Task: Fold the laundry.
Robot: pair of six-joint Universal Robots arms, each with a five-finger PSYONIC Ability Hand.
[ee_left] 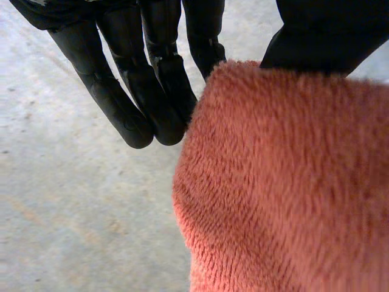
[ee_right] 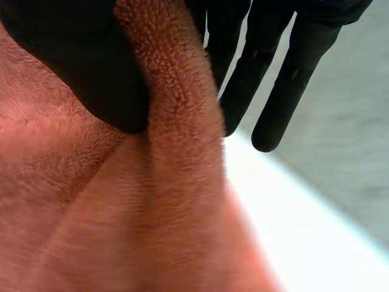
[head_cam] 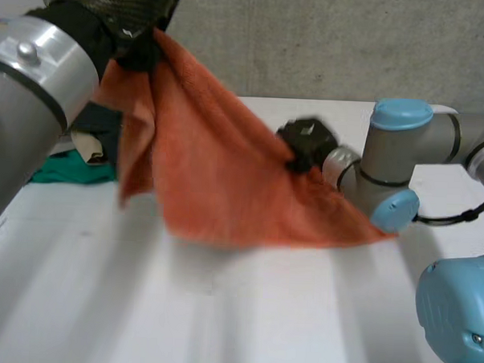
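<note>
I see the orange towel hung between left robot hand and right robot hand, each pinching its top edge.

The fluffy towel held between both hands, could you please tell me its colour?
The fluffy towel is plain orange-red, without pattern; the left wrist view shows it best.

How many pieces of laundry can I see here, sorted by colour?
orange fluffy towel, held up: 1
green crumpled cloth: 1
dark crumpled cloth: 1
beige cloth piece, mostly hidden: 1
Total: 4
</note>
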